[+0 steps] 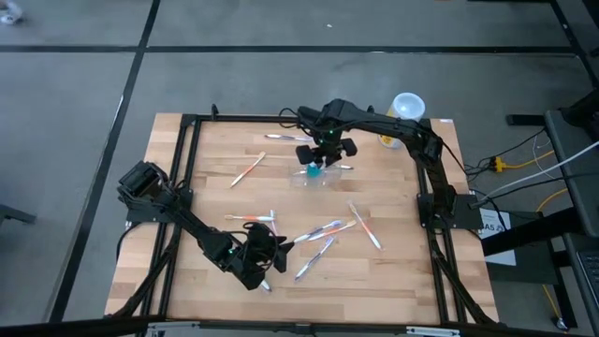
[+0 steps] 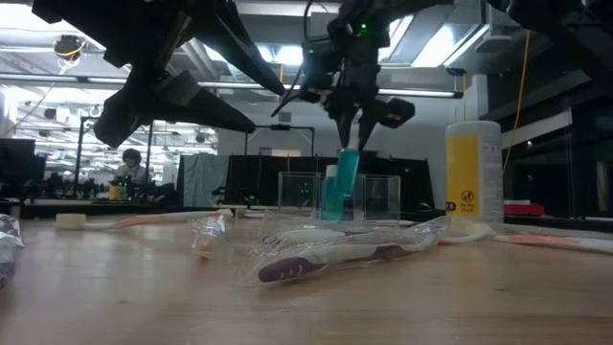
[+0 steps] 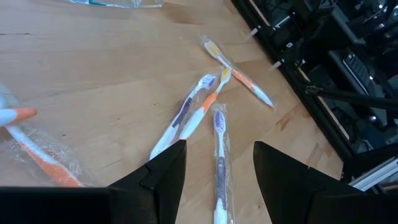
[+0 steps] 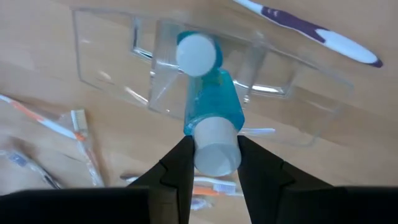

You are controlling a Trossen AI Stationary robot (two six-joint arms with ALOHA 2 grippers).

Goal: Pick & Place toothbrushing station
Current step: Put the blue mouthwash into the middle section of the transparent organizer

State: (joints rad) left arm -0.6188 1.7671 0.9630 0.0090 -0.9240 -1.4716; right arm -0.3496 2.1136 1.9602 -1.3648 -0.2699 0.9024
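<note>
Our left wrist camera looks down at wrapped toothbrushes on the table (image 3: 93, 74).

Our two dark fingers (image 3: 163, 174) stand apart, and between them lies a purple-and-white toothbrush (image 3: 219, 162). Just beyond, a blue-and-white toothbrush (image 3: 183, 115) and an orange toothbrush (image 3: 205, 106) lie touching; another orange-and-white toothbrush (image 3: 239, 74) sits near the table's black frame (image 3: 292, 68). A wrapped orange brush (image 3: 40, 155) lies off to one side.

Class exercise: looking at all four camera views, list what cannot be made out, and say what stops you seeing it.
- Foot of the teal tube in the clear holder: right wrist view, hidden by the tube's body.
- Yellow canister label text: low view, too small.
- Lower parts of the left pincer fingers: left wrist view, cut off by the edge.
</note>
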